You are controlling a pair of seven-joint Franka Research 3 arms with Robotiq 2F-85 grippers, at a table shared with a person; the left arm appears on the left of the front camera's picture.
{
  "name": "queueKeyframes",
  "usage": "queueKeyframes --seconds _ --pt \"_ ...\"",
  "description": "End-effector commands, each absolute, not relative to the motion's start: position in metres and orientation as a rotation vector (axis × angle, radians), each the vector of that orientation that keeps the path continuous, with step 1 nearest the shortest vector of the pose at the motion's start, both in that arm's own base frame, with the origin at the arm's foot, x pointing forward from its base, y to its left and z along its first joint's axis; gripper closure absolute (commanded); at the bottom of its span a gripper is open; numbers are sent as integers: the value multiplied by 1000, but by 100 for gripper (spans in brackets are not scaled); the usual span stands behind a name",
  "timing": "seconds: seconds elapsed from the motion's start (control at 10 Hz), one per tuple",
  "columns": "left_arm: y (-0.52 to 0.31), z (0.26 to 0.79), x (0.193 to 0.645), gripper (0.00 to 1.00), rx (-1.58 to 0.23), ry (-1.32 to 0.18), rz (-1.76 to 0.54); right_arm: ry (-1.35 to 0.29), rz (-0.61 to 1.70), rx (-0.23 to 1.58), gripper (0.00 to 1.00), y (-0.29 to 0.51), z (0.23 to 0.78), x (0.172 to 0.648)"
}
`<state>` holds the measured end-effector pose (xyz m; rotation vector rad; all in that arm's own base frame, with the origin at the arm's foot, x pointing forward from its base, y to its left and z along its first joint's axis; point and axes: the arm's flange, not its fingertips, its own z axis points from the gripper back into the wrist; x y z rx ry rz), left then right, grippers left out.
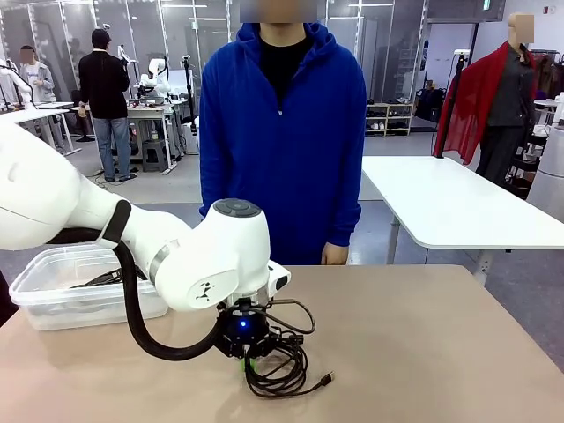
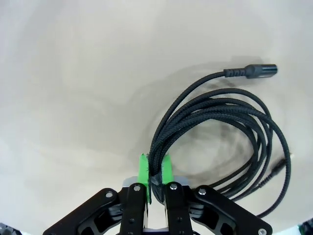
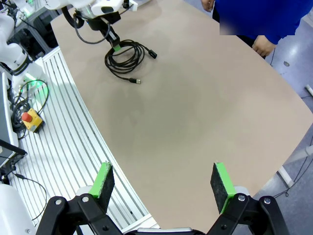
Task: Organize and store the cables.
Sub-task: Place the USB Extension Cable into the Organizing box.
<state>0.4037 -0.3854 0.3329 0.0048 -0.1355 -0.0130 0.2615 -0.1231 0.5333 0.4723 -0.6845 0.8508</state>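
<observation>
The left gripper (image 2: 154, 169) is clamped on one side of a coiled cable (image 2: 220, 127), its green pads (image 2: 142, 169) pinching a bundle of several strands while the rest of the loop, with both plug ends, sprawls loose beside it. The bin (image 1: 53, 295) sits at the table's left, already holding a dark cable, well apart from the coil. The right gripper (image 3: 164, 186) hangs with its fingers spread wide and nothing between them, far from the coil. The main risk looks to be the grip itself: if not every strand is caught, a lift could let the coil unwind and trail. A dangling plug could snag the bin's rim or drag on the table. Strands could also slip out from the pads under the hanging weight.
</observation>
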Motion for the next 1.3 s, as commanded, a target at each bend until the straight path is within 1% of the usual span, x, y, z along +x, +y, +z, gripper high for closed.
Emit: queueKeyframes --seconds 0.0,0.2,0.3,0.4,0.5,0.6,1.1,1.2 --pt "-381 383 388 100 5 -121 -68 -692 855 476 0 -122 534 262" --pt "-371 421 375 100 11 -118 -120 -692 855 476 0 -122 534 262" --pt "-370 426 375 100 8 -137 -109 -692 855 476 0 -122 534 262" --pt "-372 426 378 100 -1 -136 -113 -692 855 476 0 -122 534 262" --pt "-380 424 383 100 -39 -154 -208 -692 855 476 0 -122 534 262" --pt "-376 432 371 100 6 -155 -107 -692 855 476 0 -122 534 262" --pt "-376 432 371 100 6 -155 -107 -692 855 476 0 -122 534 262" --pt "-376 429 374 89 2 -157 -130 -692 855 476 0 -122 534 262"
